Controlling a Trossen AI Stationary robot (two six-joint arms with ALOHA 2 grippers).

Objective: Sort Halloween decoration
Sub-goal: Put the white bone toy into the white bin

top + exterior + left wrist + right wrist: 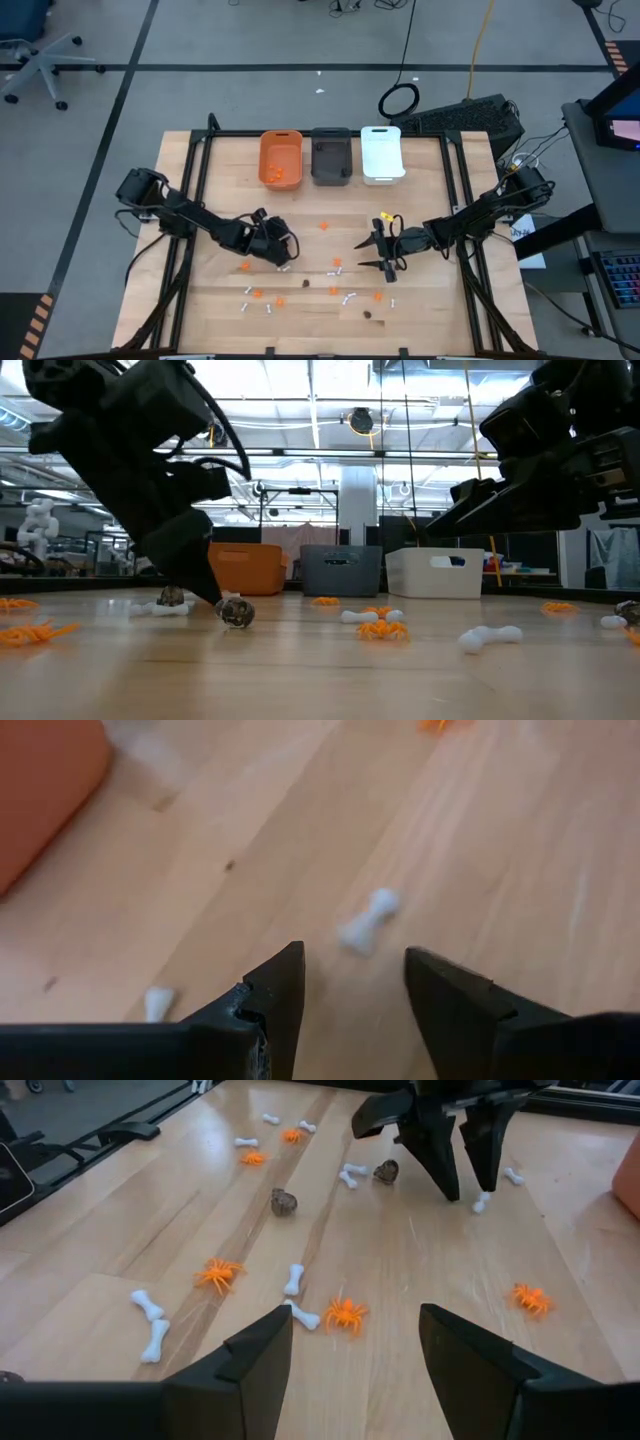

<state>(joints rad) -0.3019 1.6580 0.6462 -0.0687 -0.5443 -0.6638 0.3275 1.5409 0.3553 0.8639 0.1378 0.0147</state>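
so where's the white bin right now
In the high view the white bin sits at the table's far edge, rightmost of three, right beside the dark grey bin.

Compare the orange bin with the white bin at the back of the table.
Colour: the orange bin is bright orange, the white bin plain white. Contents: the orange bin holds small orange pieces, while the white bin looks empty from above. Position: the orange bin stands left of the dark grey bin, the white bin right of it. Both are open-topped rectangular bins in one row.
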